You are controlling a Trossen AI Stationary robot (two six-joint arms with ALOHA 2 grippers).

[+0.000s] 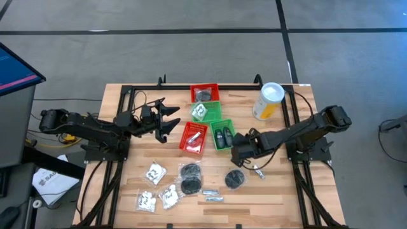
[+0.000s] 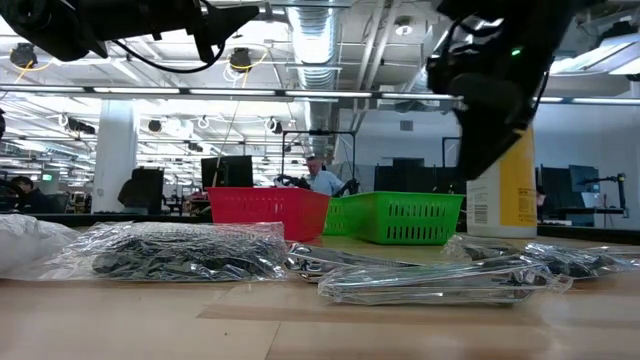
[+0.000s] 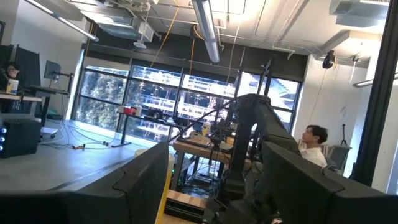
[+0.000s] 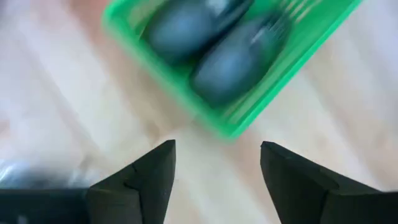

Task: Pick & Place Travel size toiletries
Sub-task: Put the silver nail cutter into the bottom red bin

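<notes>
Sorting partly done, plenty left on the desk.

Right pincer (image 4: 217,165) hangs open and empty beside the green basket (image 4: 239,124), which holds two grey pieces (image 4: 233,59); the high view shows packets (image 1: 154,173), discs (image 1: 190,170) and sachets (image 1: 213,191) waiting nearer the desk's front, left pincer (image 1: 166,119) open, idle.

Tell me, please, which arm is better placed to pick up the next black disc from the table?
The right. Its gripper hangs open beside the green basket, just above the lone black disc. The left gripper, also open, sits farther back near the red basket, raised and facing the room.
</notes>
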